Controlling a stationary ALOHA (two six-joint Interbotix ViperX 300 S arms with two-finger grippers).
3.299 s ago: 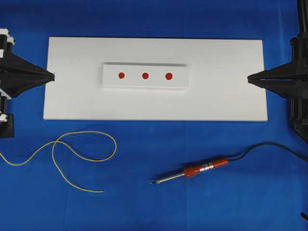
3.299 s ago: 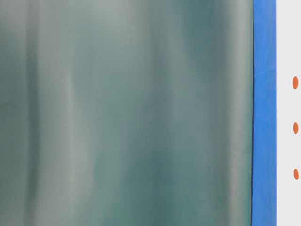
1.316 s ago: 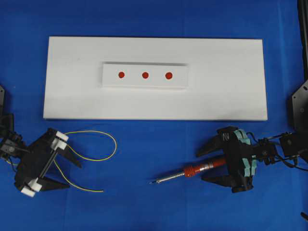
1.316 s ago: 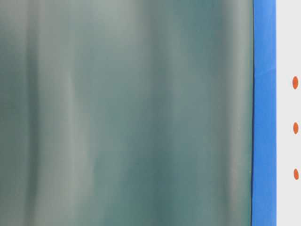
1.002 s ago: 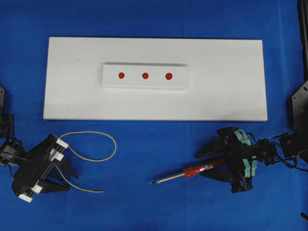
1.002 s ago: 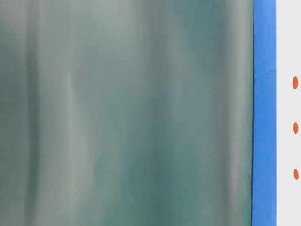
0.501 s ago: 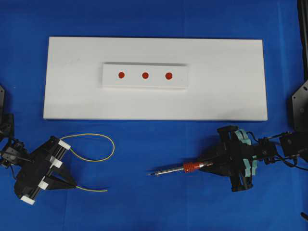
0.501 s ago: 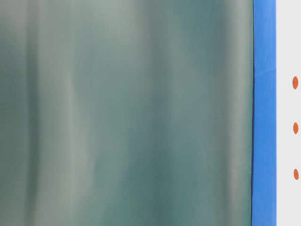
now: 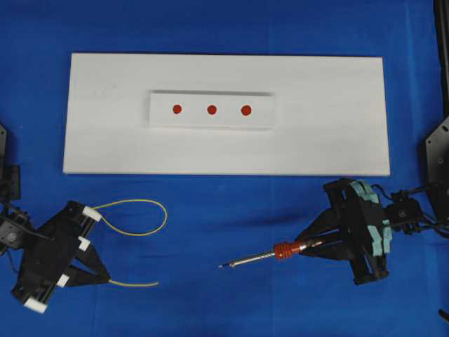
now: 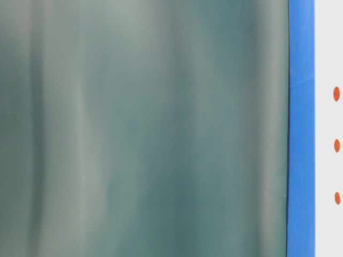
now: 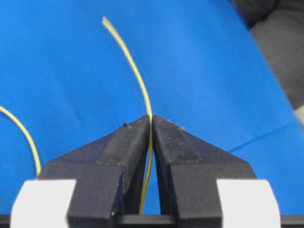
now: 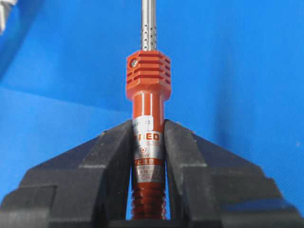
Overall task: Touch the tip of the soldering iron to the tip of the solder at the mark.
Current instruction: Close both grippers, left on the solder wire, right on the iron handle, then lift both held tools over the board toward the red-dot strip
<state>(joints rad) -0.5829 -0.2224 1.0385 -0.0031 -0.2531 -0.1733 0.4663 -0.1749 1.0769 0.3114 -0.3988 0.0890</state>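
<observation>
Near the front-left corner of the blue cloth-covered tabletop (image 9: 210, 210), the thin yellow solder wire (image 9: 133, 232) is pinched between the left gripper's (image 9: 105, 279) closed jaws. Toward the front-right, the red-handled, silver-shafted soldering iron (image 9: 270, 255) is clamped at its handle by the right gripper (image 9: 309, 245).

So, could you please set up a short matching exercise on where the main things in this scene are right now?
Things:
1. solder
2. soldering iron
3. three red marks
4. white board

States:
A. on the raised white strip
B. clamped by its red handle in the right gripper
C. flat on the blue cloth
D. pinched in the left gripper

Pairs: 1-D, 2-B, 3-A, 4-C
</observation>
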